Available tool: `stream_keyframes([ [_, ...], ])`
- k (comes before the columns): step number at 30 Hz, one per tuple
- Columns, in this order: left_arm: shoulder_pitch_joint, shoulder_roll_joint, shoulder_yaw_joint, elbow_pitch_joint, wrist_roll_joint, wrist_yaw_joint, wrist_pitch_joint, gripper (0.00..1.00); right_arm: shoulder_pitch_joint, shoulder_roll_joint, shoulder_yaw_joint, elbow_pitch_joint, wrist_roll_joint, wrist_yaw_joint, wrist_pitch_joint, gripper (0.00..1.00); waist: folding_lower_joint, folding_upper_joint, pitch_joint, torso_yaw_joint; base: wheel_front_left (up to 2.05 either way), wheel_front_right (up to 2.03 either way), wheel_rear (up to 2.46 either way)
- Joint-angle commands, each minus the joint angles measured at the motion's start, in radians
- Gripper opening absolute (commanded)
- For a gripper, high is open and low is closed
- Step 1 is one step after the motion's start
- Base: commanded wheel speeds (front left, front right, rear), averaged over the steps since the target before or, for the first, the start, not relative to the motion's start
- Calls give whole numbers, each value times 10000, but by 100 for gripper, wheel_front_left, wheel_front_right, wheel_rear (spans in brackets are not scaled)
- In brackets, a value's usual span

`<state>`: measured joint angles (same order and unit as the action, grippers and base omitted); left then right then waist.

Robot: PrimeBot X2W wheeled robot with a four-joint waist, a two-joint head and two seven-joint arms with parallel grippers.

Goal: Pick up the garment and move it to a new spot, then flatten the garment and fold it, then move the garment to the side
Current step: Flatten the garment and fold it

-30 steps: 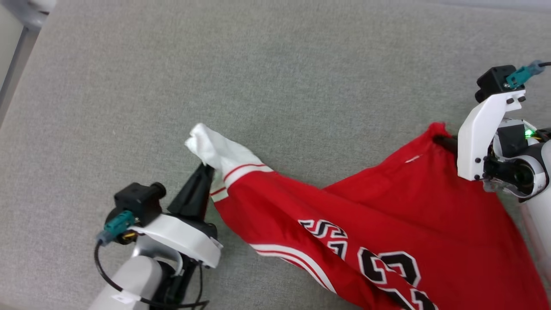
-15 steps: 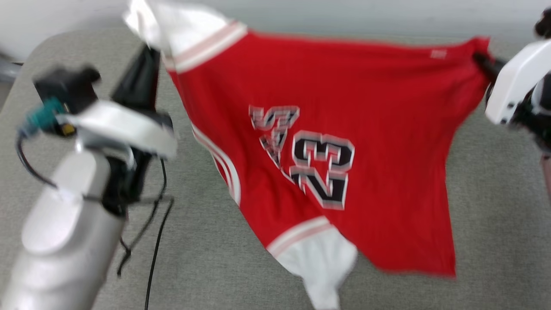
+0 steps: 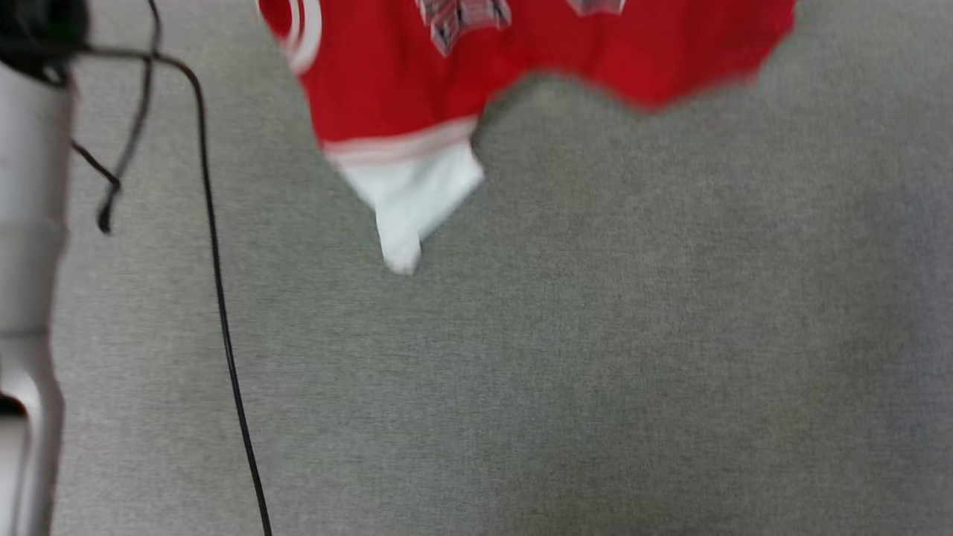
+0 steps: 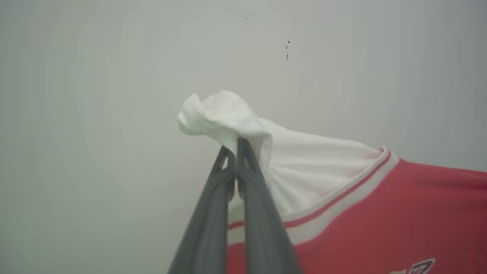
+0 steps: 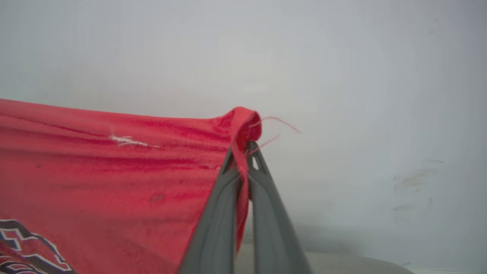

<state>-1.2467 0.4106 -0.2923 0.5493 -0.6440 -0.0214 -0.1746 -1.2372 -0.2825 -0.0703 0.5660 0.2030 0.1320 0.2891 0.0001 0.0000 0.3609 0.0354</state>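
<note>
The garment [image 3: 521, 67] is a red T-shirt with white sleeves, lifted off the grey surface; its lower edge and one white sleeve [image 3: 409, 193] hang at the top of the head view. In the left wrist view my left gripper [image 4: 236, 146] is shut on the bunched white sleeve [image 4: 304, 167] of the garment [image 4: 399, 213]. In the right wrist view my right gripper [image 5: 243, 152] is shut on a red corner of the garment [image 5: 114, 167], which stretches away to the left. The shirt hangs spread between the two grippers.
A grey fabric-covered surface [image 3: 595, 357] lies under the hanging shirt. My pale left forearm [image 3: 30, 223] and its black cable [image 3: 220, 298] run down the left side of the head view. A plain pale wall [image 4: 114, 76] stands behind both grippers.
Both grippers have raised the shirt off the surface and pulled it taut between them. The head camera has also shifted, so the shirt now sits at the top edge.
</note>
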Motion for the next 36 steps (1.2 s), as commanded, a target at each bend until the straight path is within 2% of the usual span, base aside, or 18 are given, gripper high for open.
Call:
stream_keyframes([
  [1,-453,187,181,292,-11,-35,-103,0,-381,-7,-171,79,-257,-26,-187,0,-1,0,367,-211,0,0,0],
  [9,-2076,392,36,1528,159,-455,-143,0,-1824,561,-150,633,-770,-25,-453,0,-1,0,1480,-505,0,0,0],
  [19,-2395,180,-384,3210,101,-901,-376,0,-1952,1183,103,1852,-732,-22,-1001,0,-1,0,2388,-691,0,0,0],
  [27,-1425,-199,-610,4330,-594,-1083,-549,0,-1119,1225,631,3054,-233,-22,-1504,0,-1,0,2224,-601,0,0,0],
  [30,-675,-381,-878,4230,-1084,-1093,-590,0,-464,1108,871,3359,85,-22,-1734,0,-1,0,1852,-502,0,0,0],
  [36,1551,-315,-1677,3485,-1852,-1098,-757,0,1386,822,1293,3528,805,-22,-2196,0,-1,0,755,-259,0,0,0],
])
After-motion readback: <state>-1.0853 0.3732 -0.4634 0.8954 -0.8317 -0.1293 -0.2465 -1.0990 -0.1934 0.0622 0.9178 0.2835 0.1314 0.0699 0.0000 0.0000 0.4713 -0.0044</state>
